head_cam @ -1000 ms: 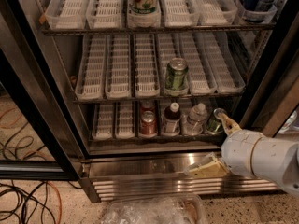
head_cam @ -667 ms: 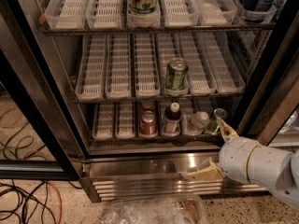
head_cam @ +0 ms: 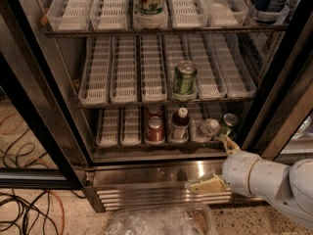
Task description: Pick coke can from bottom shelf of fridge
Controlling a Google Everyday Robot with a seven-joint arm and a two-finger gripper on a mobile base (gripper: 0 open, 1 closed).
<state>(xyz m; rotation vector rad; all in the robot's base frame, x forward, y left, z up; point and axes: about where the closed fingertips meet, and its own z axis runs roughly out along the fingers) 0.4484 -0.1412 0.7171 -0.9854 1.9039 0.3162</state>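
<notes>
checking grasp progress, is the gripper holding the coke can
No, the open gripper is at the fridge's lower right, apart from the coke can on the bottom shelf.

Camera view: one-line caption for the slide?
Open gripper hovers at the fridge base, below and right of the coke can standing on the bottom shelf.

The small red aluminium coke can [head_cam: 155,129], silver-topped with white markings, sits amid the white slotted plastic trays [head_cam: 120,126] of the dark wire bottom shelf [head_cam: 128,145] in the stainless steel, black-framed fridge [head_cam: 146,176]. Up and right of that can stands a green, white-patterned soda can [head_cam: 185,78]; down and right of it, the white-armed gripper [head_cam: 207,163] spreads cream-yellow fingers [head_cam: 204,185].
</notes>
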